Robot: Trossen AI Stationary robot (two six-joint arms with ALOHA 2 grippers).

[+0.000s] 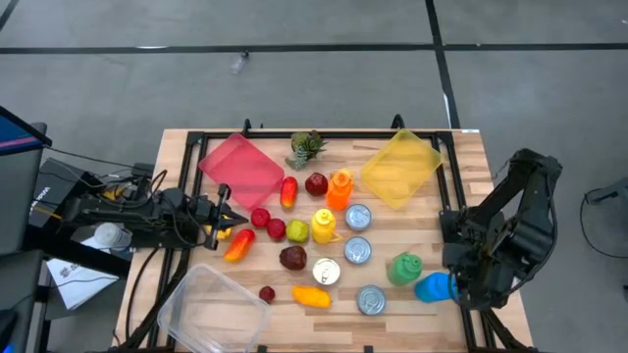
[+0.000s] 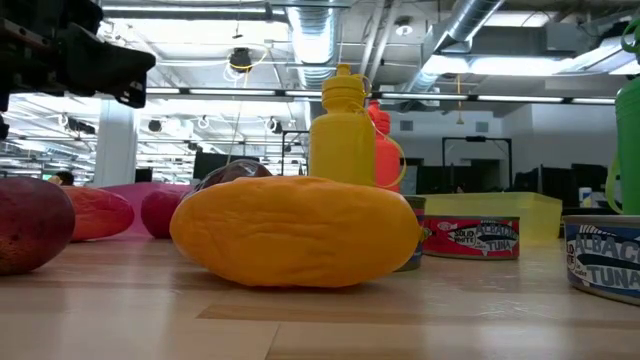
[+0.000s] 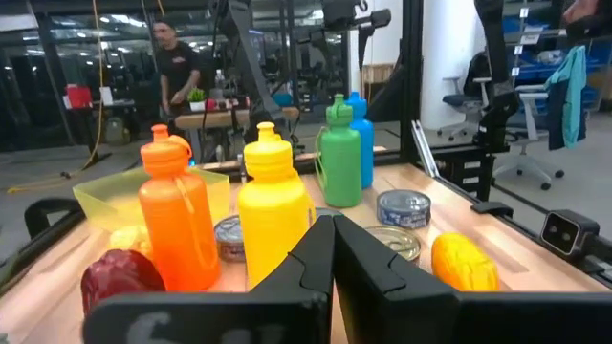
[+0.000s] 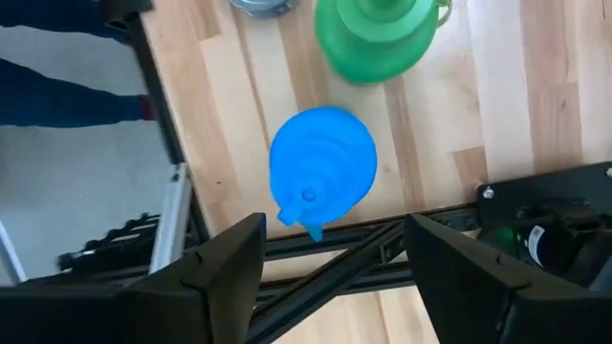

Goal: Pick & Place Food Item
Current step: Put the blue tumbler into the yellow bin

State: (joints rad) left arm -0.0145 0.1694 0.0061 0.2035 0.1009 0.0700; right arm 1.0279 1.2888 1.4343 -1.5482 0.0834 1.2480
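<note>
From above, the clear plastic tub (image 1: 211,309) at the wooden worktop's (image 1: 471,176) front left corner has nothing in it. The yellow tray (image 1: 400,167) and pink tray (image 1: 241,167) near the back edge look bare.

Left wrist: left pincer (image 3: 330,250) shut, holding nothing.

Right wrist: right pincer (image 4: 335,253) partly open above the round blue plastic bottle (image 4: 320,167), not touching it.

Overhead, table-level, two wrist views

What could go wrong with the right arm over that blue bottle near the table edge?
The blue bottle stands upright close to the table's edge rail, with the open right gripper above it; an off-centre descent could tip it off the table. The green bottle stands close beside it, so a spread finger may knock it. The left gripper waits shut by the red foods.
</note>
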